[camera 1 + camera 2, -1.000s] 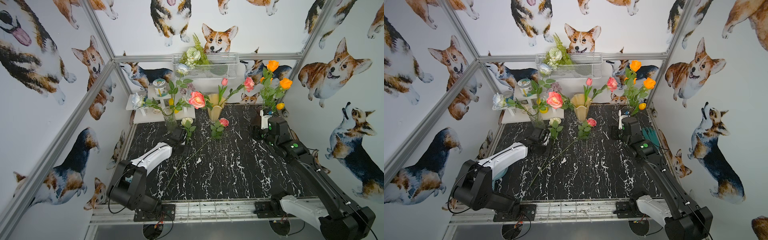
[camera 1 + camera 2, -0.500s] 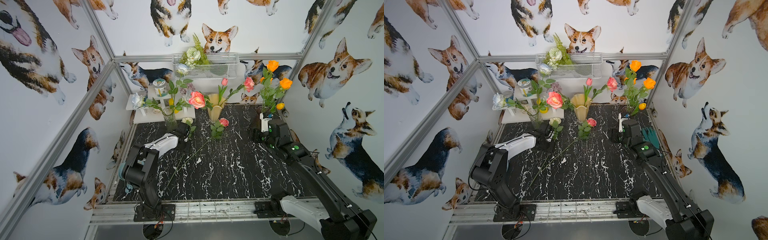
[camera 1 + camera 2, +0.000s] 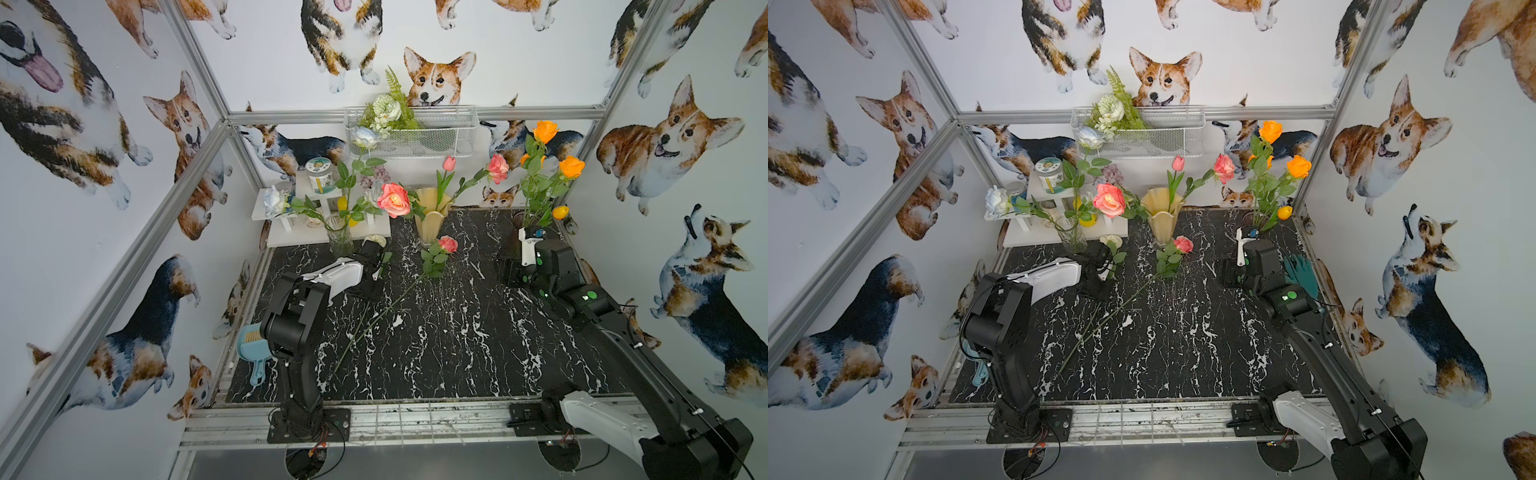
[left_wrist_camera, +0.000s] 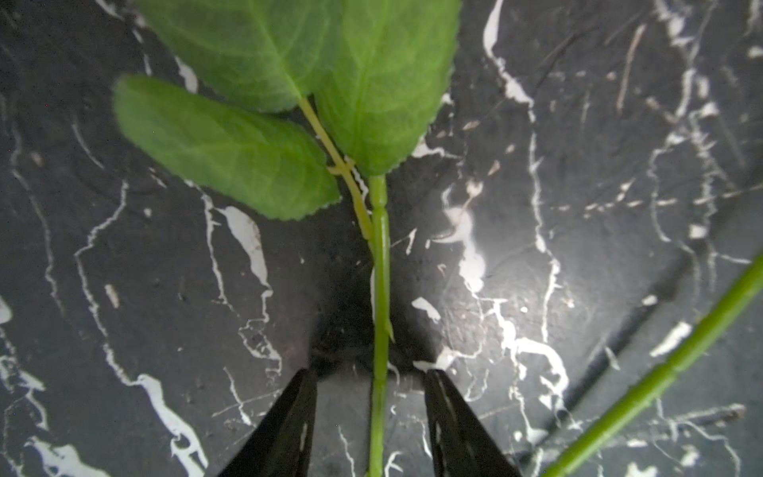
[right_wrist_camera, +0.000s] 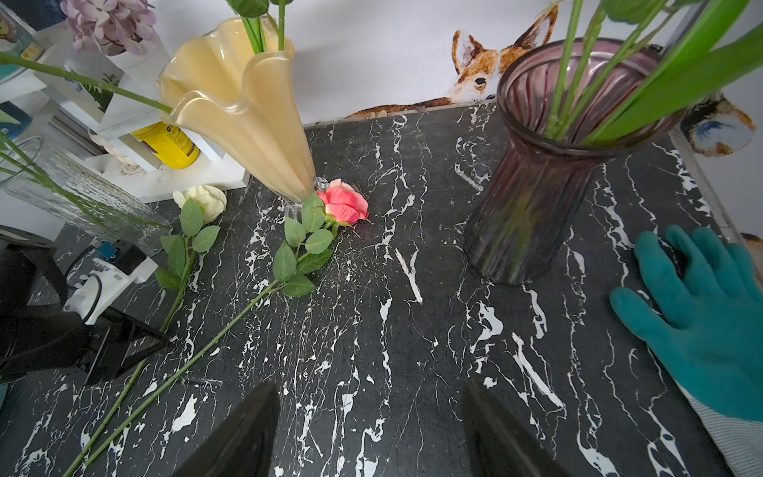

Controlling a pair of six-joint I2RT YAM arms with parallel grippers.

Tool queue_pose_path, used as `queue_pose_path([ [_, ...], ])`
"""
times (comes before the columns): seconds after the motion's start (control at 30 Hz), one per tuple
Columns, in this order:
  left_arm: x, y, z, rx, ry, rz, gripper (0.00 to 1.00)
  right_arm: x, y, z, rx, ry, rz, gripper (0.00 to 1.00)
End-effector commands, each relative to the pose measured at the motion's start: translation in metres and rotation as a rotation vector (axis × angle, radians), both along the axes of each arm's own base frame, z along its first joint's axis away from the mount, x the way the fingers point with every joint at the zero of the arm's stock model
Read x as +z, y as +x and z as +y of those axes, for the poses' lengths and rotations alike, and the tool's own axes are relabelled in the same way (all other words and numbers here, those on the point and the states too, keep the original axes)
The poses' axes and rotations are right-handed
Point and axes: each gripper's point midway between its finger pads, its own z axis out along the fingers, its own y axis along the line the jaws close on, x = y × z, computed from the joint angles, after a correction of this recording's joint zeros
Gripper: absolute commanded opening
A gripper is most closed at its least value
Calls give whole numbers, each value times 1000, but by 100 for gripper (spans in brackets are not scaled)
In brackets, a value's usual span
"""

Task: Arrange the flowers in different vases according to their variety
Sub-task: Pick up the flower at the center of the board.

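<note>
A cream rose (image 3: 375, 240) and a pink rose (image 3: 448, 244) lie on the black marble table, their stems crossing. My left gripper (image 4: 370, 373) is open and straddles the cream rose's stem (image 4: 380, 289), with a gap on each side. White roses (image 3: 274, 199) stand in the clear glass vase (image 3: 338, 232). The cream-yellow vase (image 3: 432, 220) carries pink roses (image 3: 392, 199) and a pink tulip (image 3: 449, 163). Orange roses (image 3: 571, 166) rise from the purple vase (image 5: 536, 186). My right gripper (image 5: 369, 386) hovers open and empty before that vase.
A teal glove (image 5: 702, 318) lies by the right wall. At the back left a white stepped shelf (image 3: 291, 237) carries jars and a purple hydrangea (image 3: 374, 180). A wire basket (image 3: 436, 137) with a fern bouquet hangs on the back wall. A blue dustpan (image 3: 253, 345) sits at the left edge.
The left arm has folded upward at its elbow while its gripper stayed low at the cream rose's stem, and its jaws have narrowed. The right arm has not moved.
</note>
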Motion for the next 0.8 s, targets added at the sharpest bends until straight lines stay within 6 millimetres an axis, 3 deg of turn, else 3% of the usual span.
queue_pose_path([
  [0.0,-6,-4,2,-6,12,32,46,-4,0,1,1,5,9,75],
  [0.1,-11,-4,1,-5,10,42,37,-5,0,1,0,9,10,75],
  [0.37,-26,-9,1,-11,12,69,0,-7,-2,0,-2,6,16,75],
  [0.53,-24,-11,5,-7,25,40,0,-10,-5,0,-7,15,18,75],
  [0.77,7,-3,9,-8,47,-84,0,-14,-6,2,-9,40,23,75],
])
